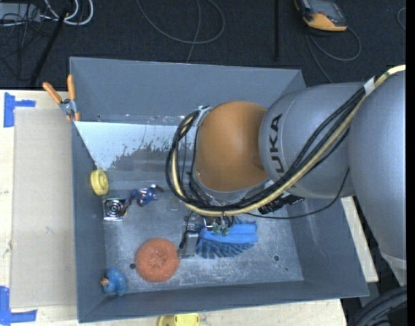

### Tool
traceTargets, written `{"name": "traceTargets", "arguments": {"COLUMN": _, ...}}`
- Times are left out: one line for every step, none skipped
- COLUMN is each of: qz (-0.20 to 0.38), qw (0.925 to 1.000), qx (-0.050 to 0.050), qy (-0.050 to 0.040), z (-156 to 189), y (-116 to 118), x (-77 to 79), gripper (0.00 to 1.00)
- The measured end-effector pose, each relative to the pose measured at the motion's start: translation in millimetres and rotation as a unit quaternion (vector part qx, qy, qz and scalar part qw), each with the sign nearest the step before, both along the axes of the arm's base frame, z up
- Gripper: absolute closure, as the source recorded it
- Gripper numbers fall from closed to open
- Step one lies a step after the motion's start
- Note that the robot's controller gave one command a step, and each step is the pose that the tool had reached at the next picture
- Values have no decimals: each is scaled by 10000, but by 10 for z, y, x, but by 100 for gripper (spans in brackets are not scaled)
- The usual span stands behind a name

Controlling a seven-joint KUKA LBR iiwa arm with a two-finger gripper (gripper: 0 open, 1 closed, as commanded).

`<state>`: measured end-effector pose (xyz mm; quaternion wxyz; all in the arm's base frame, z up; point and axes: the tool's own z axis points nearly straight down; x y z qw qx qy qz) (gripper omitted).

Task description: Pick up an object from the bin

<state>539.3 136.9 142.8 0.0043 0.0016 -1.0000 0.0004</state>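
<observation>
— Near the left wall of our grey metal bin (88,250) sits a small yellow round knob (98,181); toward the middle, a fuzzy orange ball (157,259).
— Next the tool (189,240), low, just beside the blue plastic bristle brush (229,239) right of centre. Released or clenched, we cannot tell.
— We fear it catching only bristles; they'd bend and slip.
— Brush's long axis runs left-right, bristles pointing at the near wall.
</observation>
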Motion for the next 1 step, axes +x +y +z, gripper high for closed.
{"name": "traceTargets", "arguments": {"qz": -16, "qw": 10000, "qx": 4, "qy": -35, "z": 46, "y": -6, "x": 18, "gripper": 0}}
